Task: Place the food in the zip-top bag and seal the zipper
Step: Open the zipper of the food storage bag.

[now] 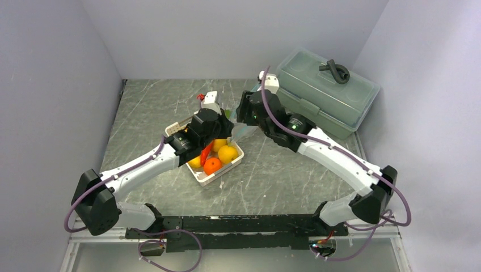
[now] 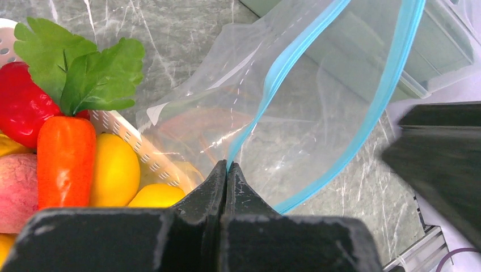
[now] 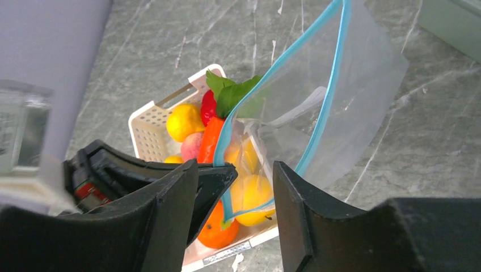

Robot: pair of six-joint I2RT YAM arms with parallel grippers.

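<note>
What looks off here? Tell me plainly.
Nothing spilled or broken. The zip-top bag hangs from one pinch: the left gripper is shut on its zipper, the right gripper open and clear of the rim. The food sits in the basket.

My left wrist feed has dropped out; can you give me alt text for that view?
The left gripper is shut on the teal zipper of the clear zip-top bag, whose mouth gapes open. At left, the white basket holds a carrot, a red pepper and lemons.
</note>
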